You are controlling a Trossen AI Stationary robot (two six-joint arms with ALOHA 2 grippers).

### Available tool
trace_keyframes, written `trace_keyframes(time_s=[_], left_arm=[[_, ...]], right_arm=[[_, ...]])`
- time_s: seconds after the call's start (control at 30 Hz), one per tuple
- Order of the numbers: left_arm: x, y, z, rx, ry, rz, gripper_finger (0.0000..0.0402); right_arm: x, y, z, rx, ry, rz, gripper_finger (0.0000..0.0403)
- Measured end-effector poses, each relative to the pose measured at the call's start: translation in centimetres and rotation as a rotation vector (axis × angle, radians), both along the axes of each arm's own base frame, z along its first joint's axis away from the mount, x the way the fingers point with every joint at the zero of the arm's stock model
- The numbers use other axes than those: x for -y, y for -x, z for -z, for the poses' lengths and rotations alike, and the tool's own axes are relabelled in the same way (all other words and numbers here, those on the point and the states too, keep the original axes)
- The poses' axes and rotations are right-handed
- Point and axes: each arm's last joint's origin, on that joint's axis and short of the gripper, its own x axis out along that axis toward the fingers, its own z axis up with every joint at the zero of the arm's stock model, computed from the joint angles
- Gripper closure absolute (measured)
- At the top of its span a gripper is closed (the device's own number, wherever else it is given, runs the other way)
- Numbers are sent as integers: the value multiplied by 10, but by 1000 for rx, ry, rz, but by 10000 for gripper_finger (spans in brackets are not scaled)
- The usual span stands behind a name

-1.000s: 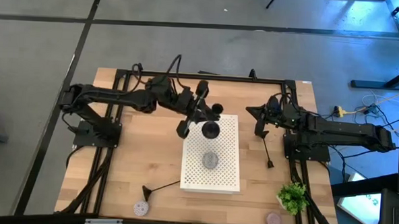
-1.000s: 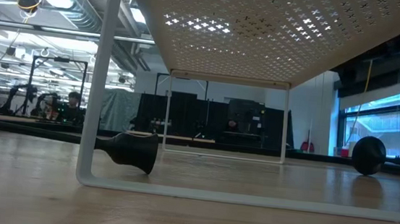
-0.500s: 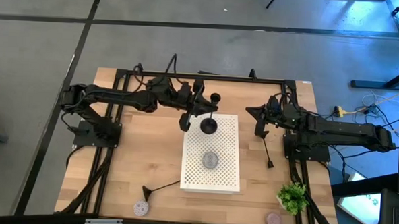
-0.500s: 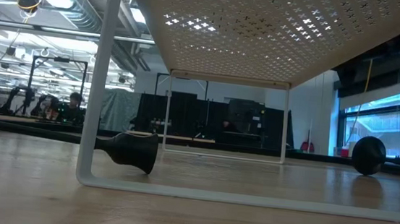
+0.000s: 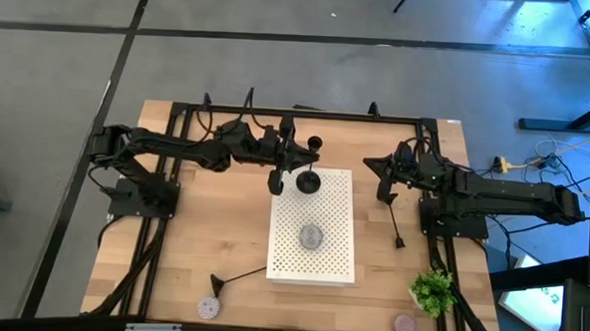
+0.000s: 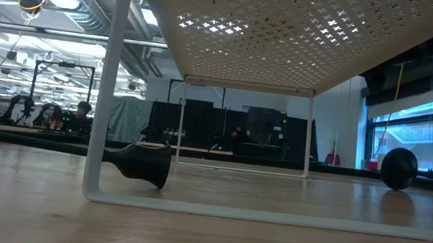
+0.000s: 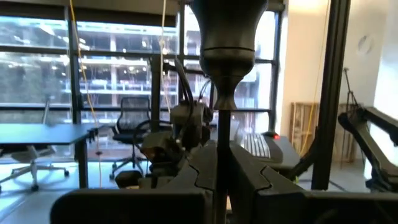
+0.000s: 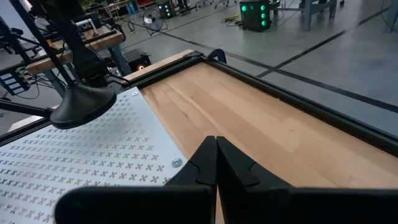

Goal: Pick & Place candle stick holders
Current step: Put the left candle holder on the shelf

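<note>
My left gripper (image 5: 295, 169) is shut on a black candle stick holder (image 5: 311, 166) at the far left corner of the white perforated stand (image 5: 316, 256). The holder's round base (image 8: 81, 106) is at the stand's top, its cup (image 7: 227, 31) up; whether the base touches the stand I cannot tell. A second holder (image 5: 238, 277) lies on its side on the wood near the stand's left front corner. A third (image 5: 394, 226) lies to the right of the stand. My right gripper (image 8: 216, 155) waits shut, right of the stand. My left gripper pinches the holder's thin stem (image 7: 221, 134) between its two fingers (image 7: 202, 171), below the cup. The fingers come about level from the table's left and lie across the stem. The holder stands nearly upright in the hold, base down over the stand's far left corner.
A grey disc (image 5: 312, 236) shows at the stand's middle. Two small round pads (image 5: 207, 306) (image 5: 405, 325) and a small green plant (image 5: 431, 289) sit near the front edge. A black frame (image 5: 307, 113) rims the table. Bare wood lies left of the stand.
My left gripper has sunk and shifted a little toward the table's far edge, still shut on the holder. The holder has come down with it, and its base now sits lower, at the stand's far left corner.
</note>
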Motion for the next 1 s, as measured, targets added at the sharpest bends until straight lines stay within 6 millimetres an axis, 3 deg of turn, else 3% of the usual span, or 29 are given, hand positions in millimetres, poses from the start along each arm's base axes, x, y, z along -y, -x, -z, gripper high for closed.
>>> trace_keyframes(time_s=[0.37, 1.0], left_arm=[[-2, 1, 16, -22, 18, -20, 391], [0, -6, 26, -39, -4, -6, 391]], right_arm=[[0, 0, 0, 1, 1, 0, 402], [0, 0, -1, 6, 2, 3, 402]])
